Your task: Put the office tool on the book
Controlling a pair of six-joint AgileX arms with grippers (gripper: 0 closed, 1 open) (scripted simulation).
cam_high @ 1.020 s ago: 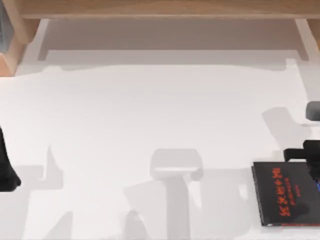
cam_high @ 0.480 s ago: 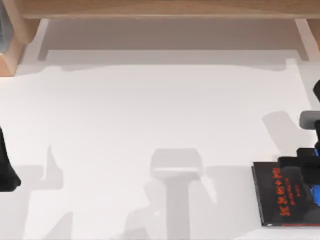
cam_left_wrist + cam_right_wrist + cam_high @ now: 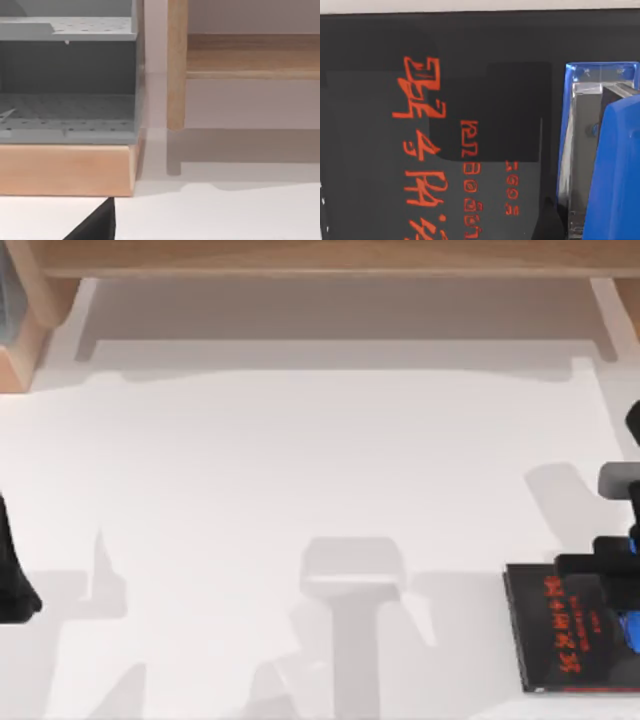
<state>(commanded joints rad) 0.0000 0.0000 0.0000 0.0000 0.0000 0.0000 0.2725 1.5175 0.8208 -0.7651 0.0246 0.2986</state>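
Your right tool (image 3: 625,575) is hanging over the black book (image 3: 560,635), a blue stapler (image 3: 600,150) lying beneath it, grip unclear.

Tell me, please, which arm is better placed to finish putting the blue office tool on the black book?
The right arm. Its gripper is above the book at the table's right edge, and the blue office tool is beside it, over the cover. The left gripper is parked at the far left edge.

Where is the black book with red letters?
The flat black book with red lettering lies at the table's front right corner in the top view, under the right gripper.
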